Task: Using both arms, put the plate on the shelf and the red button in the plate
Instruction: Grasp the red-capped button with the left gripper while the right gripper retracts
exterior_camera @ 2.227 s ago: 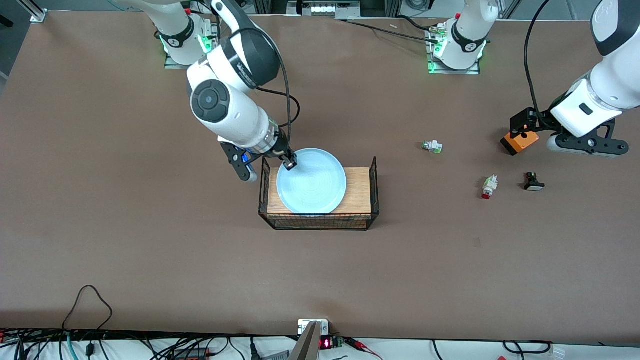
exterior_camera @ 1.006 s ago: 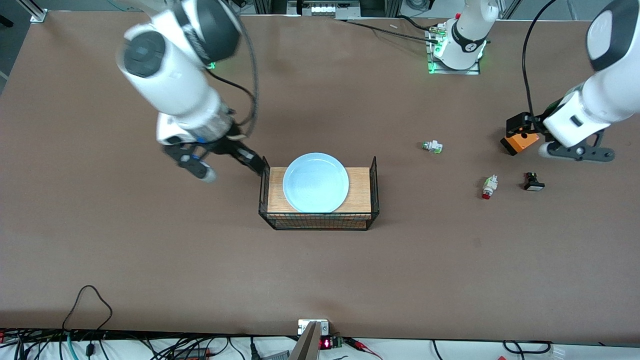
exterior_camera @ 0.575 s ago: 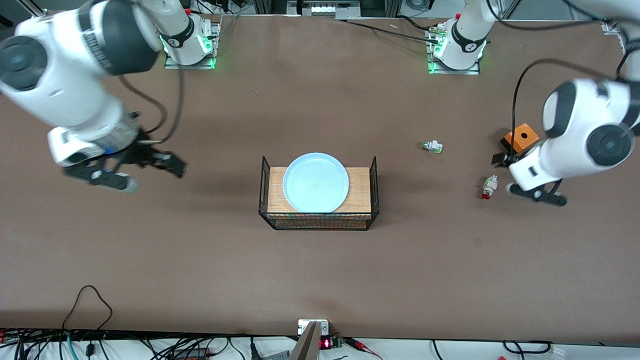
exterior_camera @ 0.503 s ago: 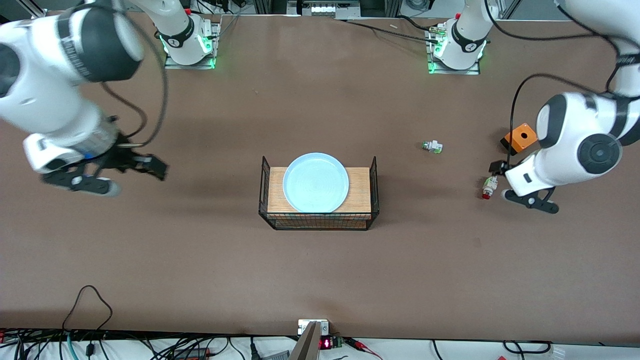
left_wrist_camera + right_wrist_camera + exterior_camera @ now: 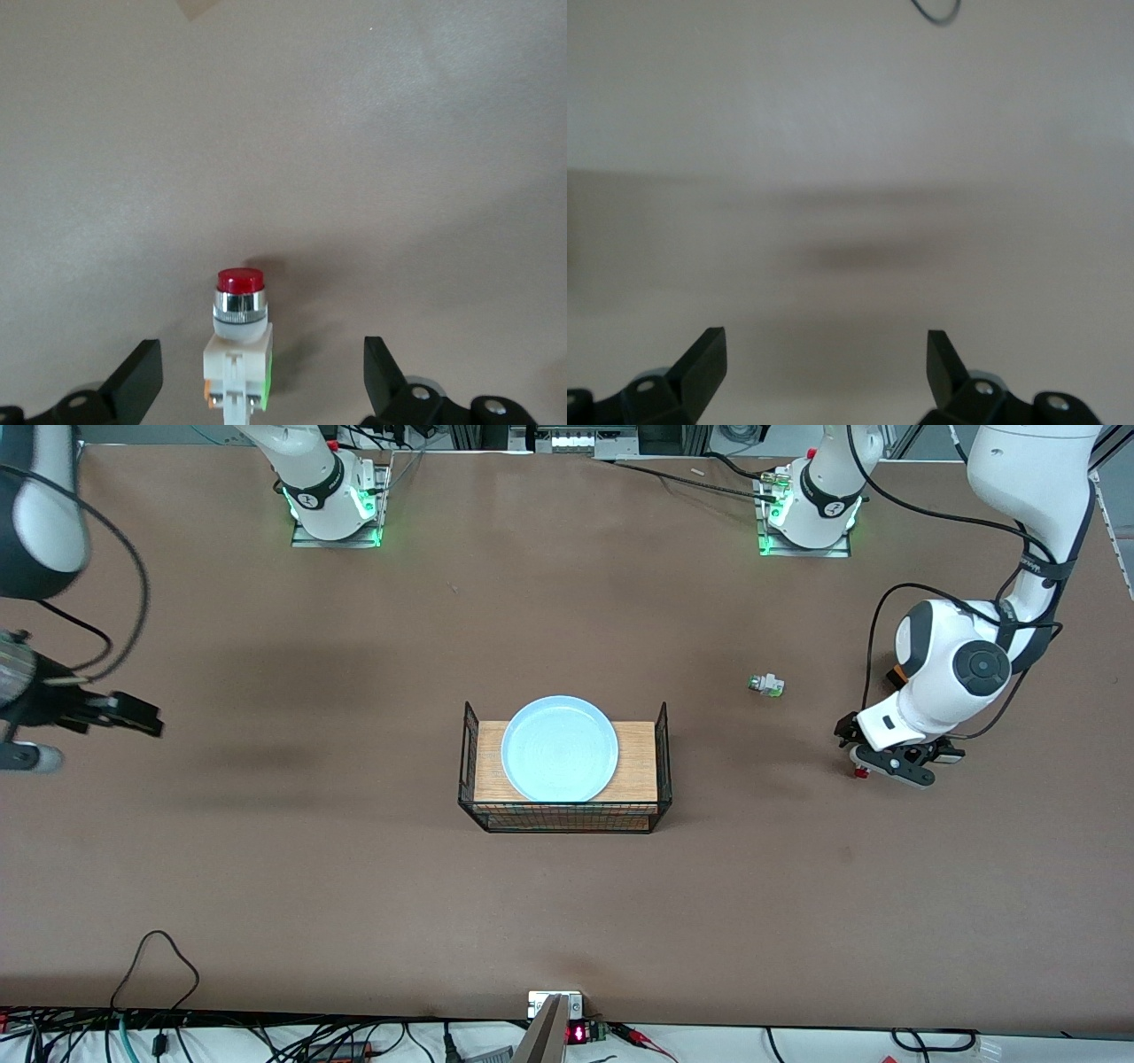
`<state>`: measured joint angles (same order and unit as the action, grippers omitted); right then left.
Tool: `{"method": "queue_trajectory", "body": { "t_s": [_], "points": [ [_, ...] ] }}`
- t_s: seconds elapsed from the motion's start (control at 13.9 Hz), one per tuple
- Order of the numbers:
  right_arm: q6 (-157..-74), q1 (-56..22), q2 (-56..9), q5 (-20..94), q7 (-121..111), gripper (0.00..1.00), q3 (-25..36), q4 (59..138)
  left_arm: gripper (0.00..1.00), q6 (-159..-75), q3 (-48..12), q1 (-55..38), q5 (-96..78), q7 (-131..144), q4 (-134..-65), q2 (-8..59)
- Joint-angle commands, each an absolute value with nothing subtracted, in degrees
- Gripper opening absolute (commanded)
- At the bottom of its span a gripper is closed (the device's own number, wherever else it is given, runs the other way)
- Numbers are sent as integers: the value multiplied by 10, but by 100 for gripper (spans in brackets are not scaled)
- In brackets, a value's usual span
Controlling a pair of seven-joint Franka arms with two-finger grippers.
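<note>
I see the plate (image 5: 559, 747) — round, shallow, pale blue, glossy — lying flat on the wooden floor of the wire basket (image 5: 662, 731) at mid-table. The red button (image 5: 239, 341) — whitish body, chrome collar, red cap — lies on bare tabletop toward the left arm's end.

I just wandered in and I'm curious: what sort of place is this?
Most likely a robotics lab. Two arms are bolted to a brown table, cables run along its edge, and small test items lie out: a plate in a wire basket and a red button.
</note>
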<state>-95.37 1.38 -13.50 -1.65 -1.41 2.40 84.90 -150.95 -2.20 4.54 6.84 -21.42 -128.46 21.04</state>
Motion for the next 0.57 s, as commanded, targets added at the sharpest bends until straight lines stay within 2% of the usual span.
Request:
{"method": "queue_trajectory", "body": {
  "t_s": [0.0,0.07,0.14,0.22,0.29,0.36,0.5],
  "points": [
    [-934,11,-85,-18,-16,100,17,888,100,-1533,-24,63,82,-229,-1284,233],
    [-955,11,-57,-15,-16,100,17,927,96,-1533,-25,70,82,-231,-1284,233],
    [-991,9,-18,-16,-16,100,16,985,84,-1533,-25,71,82,-245,-1284,234],
    [-1021,9,11,-16,-17,100,16,1029,56,-1532,-25,72,82,-270,-1282,234],
    [-1014,10,14,-16,-17,100,16,1028,27,-1527,-25,76,82,-294,-1281,233],
    [-989,10,11,-16,-16,100,16,1014,18,-1526,-25,79,82,-298,-1280,234],
    [-967,9,8,-15,-15,100,15,997,7,-1525,-25,79,82,-300,-1279,234]
  ]
}}
